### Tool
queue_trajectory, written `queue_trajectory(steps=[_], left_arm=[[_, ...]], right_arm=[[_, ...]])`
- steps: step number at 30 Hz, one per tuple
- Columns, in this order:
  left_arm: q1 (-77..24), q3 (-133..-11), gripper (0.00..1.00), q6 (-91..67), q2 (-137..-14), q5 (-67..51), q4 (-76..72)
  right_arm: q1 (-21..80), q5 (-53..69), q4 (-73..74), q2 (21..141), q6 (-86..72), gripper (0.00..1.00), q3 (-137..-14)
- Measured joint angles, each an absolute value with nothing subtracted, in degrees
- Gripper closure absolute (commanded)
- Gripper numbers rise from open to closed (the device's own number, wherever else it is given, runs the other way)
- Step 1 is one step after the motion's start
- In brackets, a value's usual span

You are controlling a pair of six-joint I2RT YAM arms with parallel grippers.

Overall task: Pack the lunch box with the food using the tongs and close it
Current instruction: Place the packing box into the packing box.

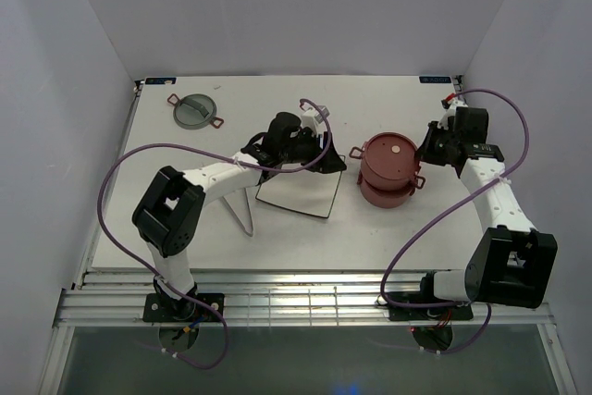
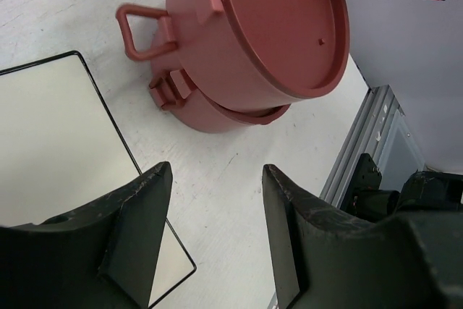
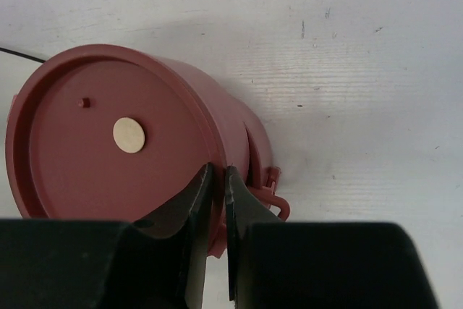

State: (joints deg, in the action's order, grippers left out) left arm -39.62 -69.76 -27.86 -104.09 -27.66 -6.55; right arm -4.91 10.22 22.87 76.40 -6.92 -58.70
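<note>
The lunch box (image 1: 388, 173) is seen on the table (image 1: 185, 219), right of its middle and about halfway between the near and far edges. It is made up of two dusty-red bowls stacked one on the other. The upper bowl (image 2: 239, 56) is closed by a flat red disc lid (image 3: 108, 142) marked with a pale round spot at its centre. Small loop handles are seen on the sides of both bowls.

The grey-green top lid (image 1: 196, 110) is laid flat near the far left corner, well apart from the bowls.

A square plate (image 1: 298, 193) with a dark rim is placed near the middle of the table, just left of the lunch box and not touching it. The tongs (image 1: 248, 227) are laid on the table just beside the plate's left edge, with their closed end pointing toward the near edge and their open end partly hidden under the left arm.

The left gripper (image 2: 217, 179) is held above the plate's far right corner, with its jaws spread and nothing between them.

The right gripper (image 3: 217, 179) is set at the right side rim of the upper bowl. Its jaws are pressed almost together, with only a thin slit left. Whether anything is pinched in that slit cannot be told.
</note>
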Motion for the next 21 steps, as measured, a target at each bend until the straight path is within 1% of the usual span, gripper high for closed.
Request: queue_trajectory(steps=[7,21], left_arm=[[-39.62,-69.14,0.37,-27.83,-102.30,-27.40,-6.66],[-39.62,-69.06,0.36,-27.59,-102.19,-27.35,-6.42]], right_arm=[[-4.95,10.35,23.11,76.47,-4.69,0.92,-58.92],[-8.05,19.14,26.15,79.66,6.13,0.92,-62.30]])
